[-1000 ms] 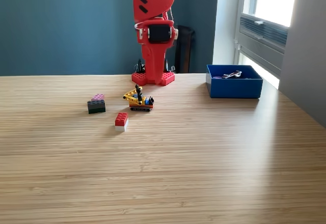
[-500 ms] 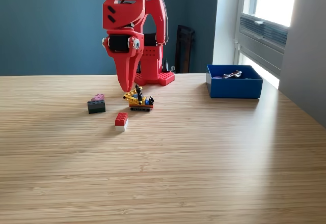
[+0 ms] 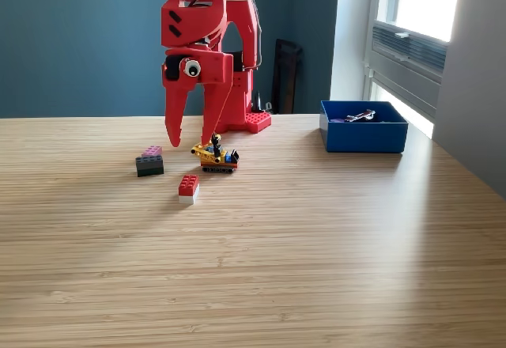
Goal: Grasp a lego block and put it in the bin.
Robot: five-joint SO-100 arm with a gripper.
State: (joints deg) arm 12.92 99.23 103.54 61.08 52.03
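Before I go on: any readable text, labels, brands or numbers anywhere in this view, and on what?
None can be read.
Arm and gripper: plain red parts, no lettering seen.
Bin: plain blue wall, no label.
Red-and-white block, dark-and-pink block, toy car: too small to show any marking.
Table: bare wood grain.

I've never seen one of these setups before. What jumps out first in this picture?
The bright red robot arm at the back of the wooden table dominates, its two pointed fingers spread open and hanging just above a little yellow toy car. Near it lie a red and white block and a dark block with a pink top. A blue bin sits at the exterior view's right, by the window.
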